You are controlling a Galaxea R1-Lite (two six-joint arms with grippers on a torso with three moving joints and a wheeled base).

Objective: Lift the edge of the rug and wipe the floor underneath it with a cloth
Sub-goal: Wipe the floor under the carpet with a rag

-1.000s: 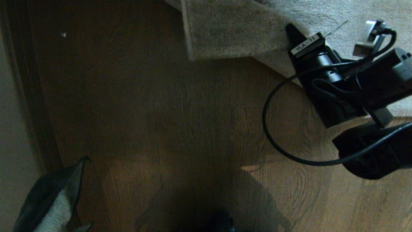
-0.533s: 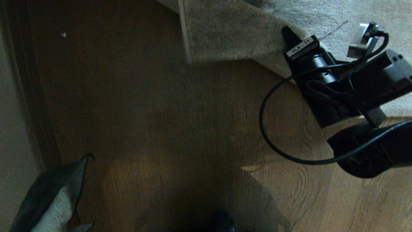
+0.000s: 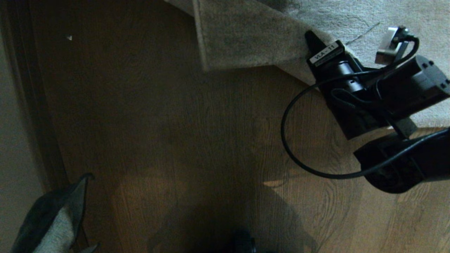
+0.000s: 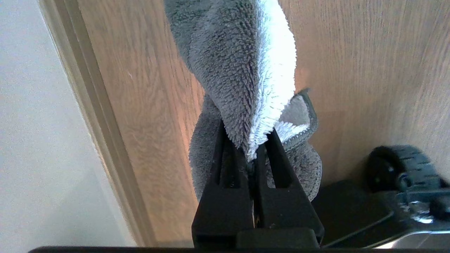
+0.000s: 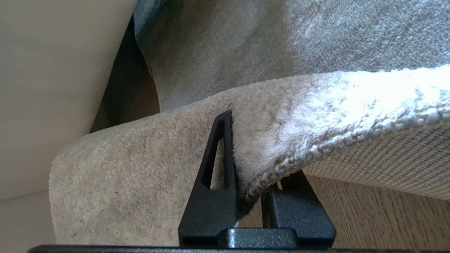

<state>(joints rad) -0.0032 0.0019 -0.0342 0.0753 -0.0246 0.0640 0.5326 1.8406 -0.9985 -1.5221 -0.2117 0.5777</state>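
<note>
Head view shows my right gripper (image 3: 314, 39) clamped on the rug edge (image 3: 246, 65), the straight border of a large grey-beige short-pile plush rug, with its square corner raised clear of the dark brown wooden plank floor (image 3: 182, 133). Seen from my right wrist, one black finger (image 5: 216, 165) lies on the pile side and the other sits under the paler woven backing, so the stitched border (image 5: 281, 168) is pinched between them and the floor planks show beneath the lifted flap. My left gripper (image 4: 250, 160) is closed tight on the small light-grey fuzzy terry cloth (image 4: 239, 63), which hangs from my fingertips with its dark edging curling off to one side. From the head, that cloth (image 3: 52, 218) sits low at my left, beside a pale wall and dark skirting strip (image 3: 38, 116), well apart from the rug.
</note>
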